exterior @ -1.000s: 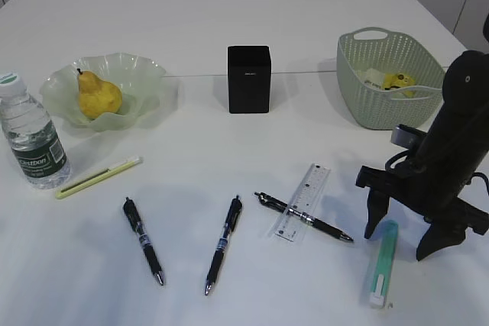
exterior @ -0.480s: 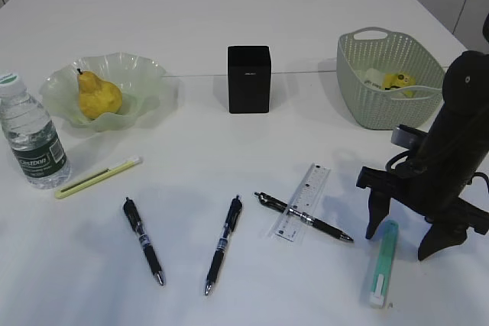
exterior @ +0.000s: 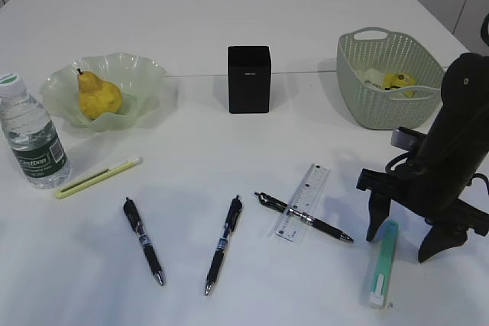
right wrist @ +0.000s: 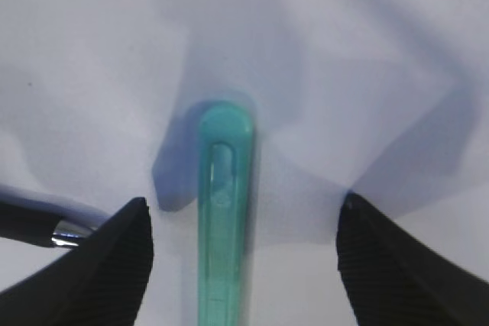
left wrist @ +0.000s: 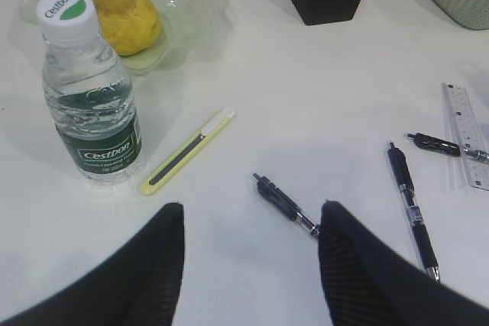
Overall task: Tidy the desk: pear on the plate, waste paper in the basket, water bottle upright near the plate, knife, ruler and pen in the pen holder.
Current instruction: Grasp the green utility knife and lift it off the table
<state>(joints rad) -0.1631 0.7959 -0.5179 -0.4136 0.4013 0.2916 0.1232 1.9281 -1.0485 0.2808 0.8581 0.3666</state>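
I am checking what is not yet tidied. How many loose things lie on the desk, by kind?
Pens: 3
Knives: 2
Ruler: 1
Total: 6

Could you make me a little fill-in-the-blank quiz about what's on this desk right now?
1. The pear sits in the pale green ____.
2. The ruler lies across one of the ____.
3. The right gripper straddles the teal knife with its jaws ____.
4. The water bottle stands ____.

Missing words: plate; pens; open; upright
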